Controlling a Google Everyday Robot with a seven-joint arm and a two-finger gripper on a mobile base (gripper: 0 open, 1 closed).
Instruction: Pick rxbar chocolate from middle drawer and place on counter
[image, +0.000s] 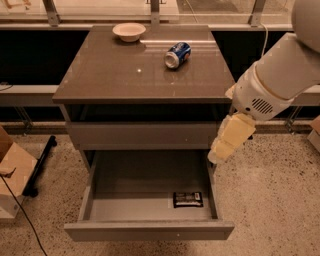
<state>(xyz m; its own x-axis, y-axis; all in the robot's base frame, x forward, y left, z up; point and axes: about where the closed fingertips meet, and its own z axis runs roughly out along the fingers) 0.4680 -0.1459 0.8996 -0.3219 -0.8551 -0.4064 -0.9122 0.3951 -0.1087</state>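
Observation:
The rxbar chocolate (188, 199) lies flat on the floor of the open middle drawer (149, 231), near its front right corner. The drawer is pulled well out from under the cabinet. The counter (120, 75) tops the cabinet and is glossy grey-brown. My gripper (218, 153) hangs pale yellow from the white arm (280, 75) at the drawer's right rear edge, above and apart from the bar, pointing down and left.
A blue soda can (177, 54) lies on its side on the counter, and a small white bowl (129, 32) stands at its back. The upper drawer front (145, 134) is shut. A cardboard box (12, 170) and a black stand leg (40, 160) sit at left on the speckled floor.

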